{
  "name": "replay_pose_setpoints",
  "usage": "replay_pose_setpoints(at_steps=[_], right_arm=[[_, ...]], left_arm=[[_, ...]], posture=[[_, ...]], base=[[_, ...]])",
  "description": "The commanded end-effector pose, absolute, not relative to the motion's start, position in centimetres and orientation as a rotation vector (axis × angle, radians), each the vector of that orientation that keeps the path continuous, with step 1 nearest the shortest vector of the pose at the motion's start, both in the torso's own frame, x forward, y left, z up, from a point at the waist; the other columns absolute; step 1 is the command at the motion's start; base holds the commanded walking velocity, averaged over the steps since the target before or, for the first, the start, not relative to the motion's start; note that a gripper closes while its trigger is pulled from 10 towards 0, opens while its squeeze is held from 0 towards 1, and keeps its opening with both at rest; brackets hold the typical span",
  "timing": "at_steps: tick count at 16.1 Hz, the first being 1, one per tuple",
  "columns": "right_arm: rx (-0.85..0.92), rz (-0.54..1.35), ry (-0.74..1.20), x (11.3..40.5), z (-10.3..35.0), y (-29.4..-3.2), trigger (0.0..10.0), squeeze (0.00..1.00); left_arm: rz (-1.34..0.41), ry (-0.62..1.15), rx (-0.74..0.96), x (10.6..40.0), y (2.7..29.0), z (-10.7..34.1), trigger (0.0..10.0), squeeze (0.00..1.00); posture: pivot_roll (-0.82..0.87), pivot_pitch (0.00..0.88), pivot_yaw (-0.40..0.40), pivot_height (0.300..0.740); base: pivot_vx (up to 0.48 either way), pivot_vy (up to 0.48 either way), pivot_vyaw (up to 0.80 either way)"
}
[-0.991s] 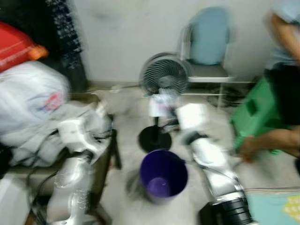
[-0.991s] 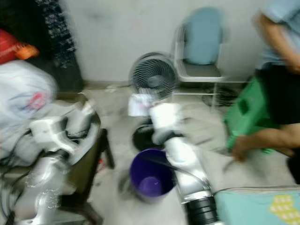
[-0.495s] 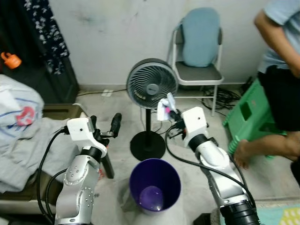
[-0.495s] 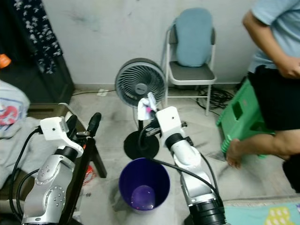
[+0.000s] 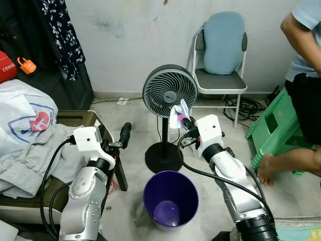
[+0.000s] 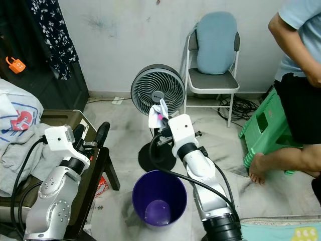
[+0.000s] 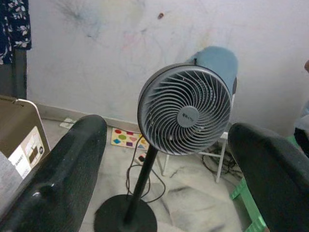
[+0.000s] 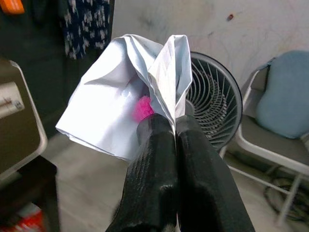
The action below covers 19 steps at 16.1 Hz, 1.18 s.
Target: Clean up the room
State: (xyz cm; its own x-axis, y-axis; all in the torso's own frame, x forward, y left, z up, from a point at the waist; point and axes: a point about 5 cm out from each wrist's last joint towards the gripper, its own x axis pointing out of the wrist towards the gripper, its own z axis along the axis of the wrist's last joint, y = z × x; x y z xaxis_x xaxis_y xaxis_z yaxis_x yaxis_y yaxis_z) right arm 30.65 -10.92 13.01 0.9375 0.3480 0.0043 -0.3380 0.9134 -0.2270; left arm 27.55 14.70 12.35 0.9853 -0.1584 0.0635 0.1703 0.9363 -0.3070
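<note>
bin (image 5: 170, 201) on floor just before fan (image 5: 168, 93); chair (image 5: 220, 65) behind fan to right; stool (image 5: 276, 128) further right; clothes pile (image 5: 30, 145) left of fan.

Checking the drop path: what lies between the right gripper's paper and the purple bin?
Only the right gripper's own wrist and cable, seen in the eye views. The crumpled paper sits above and behind the purple bin, with the fan's base behind.

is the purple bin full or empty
Nearly empty: the upright purple bin shows its bare inner wall down to the bottom, with only a pale patch there.
</note>
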Motion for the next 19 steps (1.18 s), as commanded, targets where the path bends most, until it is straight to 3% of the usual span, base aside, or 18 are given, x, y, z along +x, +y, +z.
replay_pose_setpoints(at_steps=[1, 6, 10, 19], right_arm=[[-0.255, 0.362, -0.073, 30.97, 13.63, -10.52, 10.0, 0.00], [-0.266, 0.342, -0.072, 31.26, 13.67, -10.73, 10.0, 0.00], [-0.197, 0.302, -0.053, 31.46, 13.59, -11.31, 10.0, 0.00], [-0.154, 0.292, -0.018, 31.70, 13.30, -11.27, 10.0, 0.00]], left_arm=[[-0.161, -0.028, -0.311, 27.55, 14.89, 12.21, 10.0, 0.00], [-0.173, -0.027, -0.317, 27.61, 14.72, 12.21, 10.0, 0.00], [-0.188, -0.018, -0.321, 27.62, 14.58, 12.17, 10.0, 0.00], [-0.193, -0.027, -0.328, 27.74, 14.57, 12.31, 10.0, 0.00]], posture=[[-0.19, 0.000, 0.000, 0.740], [-0.19, 0.000, -0.001, 0.740], [-0.19, 0.000, 0.002, 0.740], [-0.19, 0.000, 0.002, 0.740]], base=[[0.000, 0.000, 0.80], [0.000, 0.000, 0.80], [0.000, 0.000, 0.11], [0.000, 0.000, -0.76]])
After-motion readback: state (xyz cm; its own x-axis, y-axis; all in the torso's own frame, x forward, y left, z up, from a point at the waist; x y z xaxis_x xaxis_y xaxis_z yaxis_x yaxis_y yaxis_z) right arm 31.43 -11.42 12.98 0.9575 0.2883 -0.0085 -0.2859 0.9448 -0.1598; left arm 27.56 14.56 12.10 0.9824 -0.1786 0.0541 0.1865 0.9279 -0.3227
